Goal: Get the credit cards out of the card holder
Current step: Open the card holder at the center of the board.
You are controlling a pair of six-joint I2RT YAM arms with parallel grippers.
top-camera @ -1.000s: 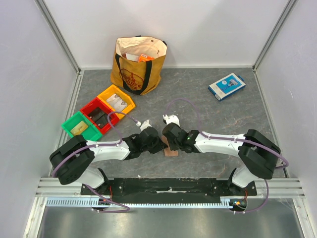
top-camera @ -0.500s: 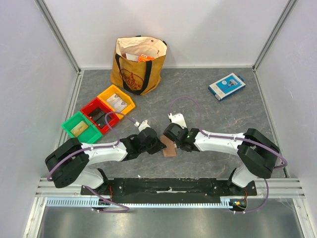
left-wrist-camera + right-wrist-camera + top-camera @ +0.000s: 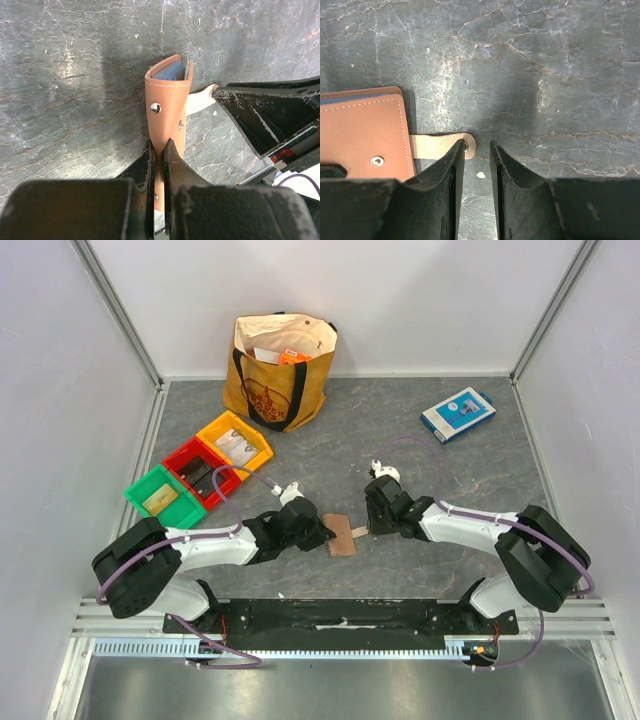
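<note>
The card holder, a pinkish-tan leather wallet, lies on the table between the arms. My left gripper is shut on its near edge, with the fingertips pinching the leather. The far end gapes a little and shows blue lining. The snap tab sticks out flat to the right. My right gripper is just right of the wallet. Its jaws stand slightly apart and empty, with the tab's end beside the left finger. The credit cards are hidden.
A tan tote bag stands at the back. A blue-and-white flat box lies at the back right. Yellow, red and green bins sit in a row at the left.
My right gripper has drawn back to the right, off the card holder. The snap tab now lies stretched out to the right. My left gripper still holds the wallet.
</note>
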